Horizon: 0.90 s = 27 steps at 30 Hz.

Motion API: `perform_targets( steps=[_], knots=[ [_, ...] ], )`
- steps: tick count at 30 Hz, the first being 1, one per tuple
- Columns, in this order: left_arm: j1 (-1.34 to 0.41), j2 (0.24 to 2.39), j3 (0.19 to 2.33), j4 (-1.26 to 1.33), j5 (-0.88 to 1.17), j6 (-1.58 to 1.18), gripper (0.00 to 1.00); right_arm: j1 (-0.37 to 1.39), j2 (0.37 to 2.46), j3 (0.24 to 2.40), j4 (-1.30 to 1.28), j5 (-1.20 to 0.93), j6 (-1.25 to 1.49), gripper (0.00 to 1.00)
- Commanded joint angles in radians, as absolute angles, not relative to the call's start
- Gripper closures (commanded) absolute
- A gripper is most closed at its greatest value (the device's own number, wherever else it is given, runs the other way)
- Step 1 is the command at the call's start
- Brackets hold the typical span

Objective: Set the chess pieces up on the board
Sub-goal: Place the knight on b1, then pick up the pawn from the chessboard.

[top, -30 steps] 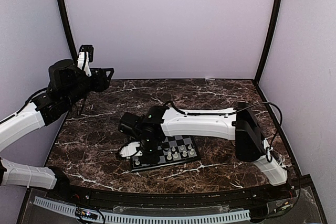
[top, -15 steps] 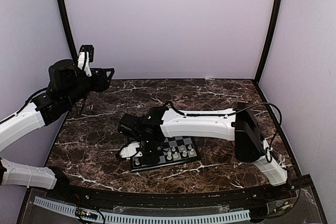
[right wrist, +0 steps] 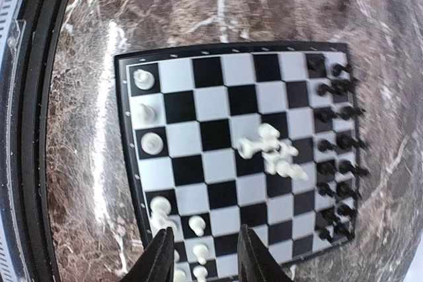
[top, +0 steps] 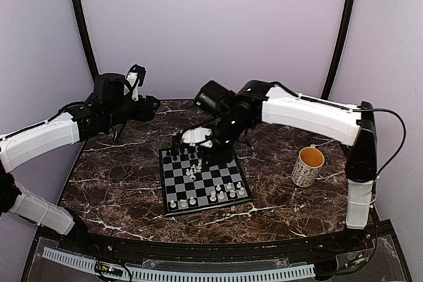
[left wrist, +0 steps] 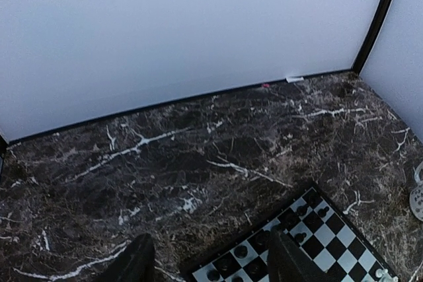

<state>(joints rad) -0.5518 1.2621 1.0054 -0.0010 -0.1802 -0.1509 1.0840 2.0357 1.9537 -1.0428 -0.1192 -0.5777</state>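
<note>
The right claw (right wrist: 205, 229) hangs part-open and empty over the board (right wrist: 218, 107), which lies mid-tabletop (left wrist: 198, 150), rising away from the white chess pieces (right wrist: 272, 151) heaped at its centre, while the left claw (left wrist: 210, 236), wide open and empty, moves in toward the board.

Flat checkered board (right wrist: 218, 100), black chessmen (right wrist: 344, 141) far, white chessmen (right wrist: 151, 142) near, some toppled centrally.

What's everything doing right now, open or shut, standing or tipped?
Small black-and-grey checkered chess board: lying flat.
Tiny black chess pieces: lined up in two far rows.
Tiny white chess pieces: some standing near edge, others heaped mid-board.
White mug with orange inside: upright.
Left gripper: open, empty.
Right gripper: open, empty, above board.
</note>
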Motion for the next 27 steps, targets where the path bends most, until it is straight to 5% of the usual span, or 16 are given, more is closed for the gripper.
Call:
perform_targets(
  steps=[1,10,27],
  knots=[
    [-0.552,1.378,1.143,-0.228,-0.066,-0.211,0.46,0.954,1.874,1.793,-0.969,-0.193,-0.556,0.66],
    [-0.574,1.541,1.182,-0.462,0.201,-0.22,0.62,0.734,1.709,1.529,-0.784,-0.342,-0.491,0.66],
    [-0.742,1.862,1.391,-0.628,0.093,-0.094,0.75,0.727,1.737,1.54,-0.8,-0.336,-0.499,0.65]
  ],
)
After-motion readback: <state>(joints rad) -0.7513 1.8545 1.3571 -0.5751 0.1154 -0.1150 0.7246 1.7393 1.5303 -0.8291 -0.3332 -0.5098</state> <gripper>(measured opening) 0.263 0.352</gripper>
